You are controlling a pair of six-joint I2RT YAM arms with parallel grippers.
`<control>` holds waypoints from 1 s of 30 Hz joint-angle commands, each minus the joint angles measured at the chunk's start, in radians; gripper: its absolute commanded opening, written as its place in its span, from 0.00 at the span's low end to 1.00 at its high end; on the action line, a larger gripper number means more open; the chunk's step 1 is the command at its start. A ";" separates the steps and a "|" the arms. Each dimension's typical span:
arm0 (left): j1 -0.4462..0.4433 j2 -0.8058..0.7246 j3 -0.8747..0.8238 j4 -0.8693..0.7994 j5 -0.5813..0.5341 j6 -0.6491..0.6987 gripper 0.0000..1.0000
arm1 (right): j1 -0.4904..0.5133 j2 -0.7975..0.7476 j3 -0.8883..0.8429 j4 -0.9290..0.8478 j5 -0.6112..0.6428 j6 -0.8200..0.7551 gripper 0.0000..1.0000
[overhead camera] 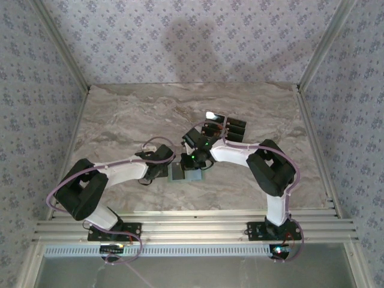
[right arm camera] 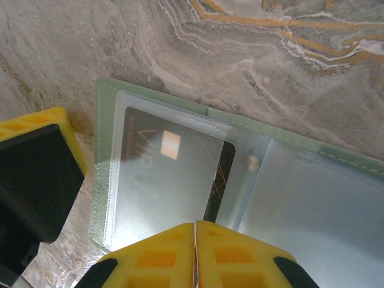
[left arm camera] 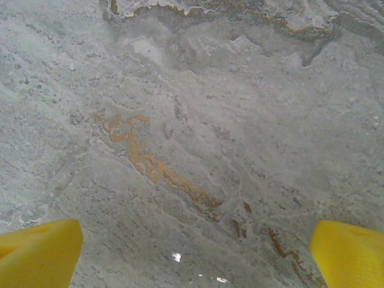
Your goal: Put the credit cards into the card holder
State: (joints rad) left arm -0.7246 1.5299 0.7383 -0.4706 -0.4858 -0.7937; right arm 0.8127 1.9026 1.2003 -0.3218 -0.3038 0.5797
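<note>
The card holder, a small flat pale green bifold wallet w/ grey-blue inside, lies open on the grey-beige marble table, approx. at the centre of the near half, between the two arms. In the top view it sits partly under the right gripper.

Right gripper: the yellow fingers are pressed together, only a thin seam between them. They stand over the near edge of the holder's left panel. If they pinch the clear sleeve or the card edge, I cannot tell. In the top view the right gripper is at the holder's far edge.

One glossy black rectangular credit card is already in the clear plastic sleeve of the left panel, w/ pale "VIP" letters and a small bright square. Its right side looks not covered by the sleeve.

A yellow finger w/ black pad is just beside the holder's left edge.

Left gripper: the yellow fingertips are wide apart, w/ only bare marble between them. In the top view it is at the holder's left side.

The other black credit cards lie in a group farther back, to the right of centre, apart from the holder.
</note>
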 commanded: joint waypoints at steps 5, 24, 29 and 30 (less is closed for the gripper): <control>0.005 0.035 -0.028 0.027 0.041 0.014 1.00 | 0.010 0.026 -0.034 0.005 -0.011 0.020 0.11; 0.003 0.041 -0.043 0.045 0.048 0.010 1.00 | 0.020 -0.040 0.001 -0.011 -0.001 0.025 0.11; 0.003 0.043 -0.047 0.050 0.050 0.009 1.00 | 0.013 -0.045 -0.045 -0.011 0.006 0.026 0.11; 0.003 0.045 -0.047 0.050 0.050 0.009 1.00 | 0.012 -0.040 -0.047 -0.010 0.005 0.025 0.11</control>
State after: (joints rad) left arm -0.7246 1.5322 0.7292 -0.4484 -0.4854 -0.7937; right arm 0.8303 1.8790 1.1744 -0.3069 -0.3164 0.5938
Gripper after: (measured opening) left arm 0.997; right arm 0.114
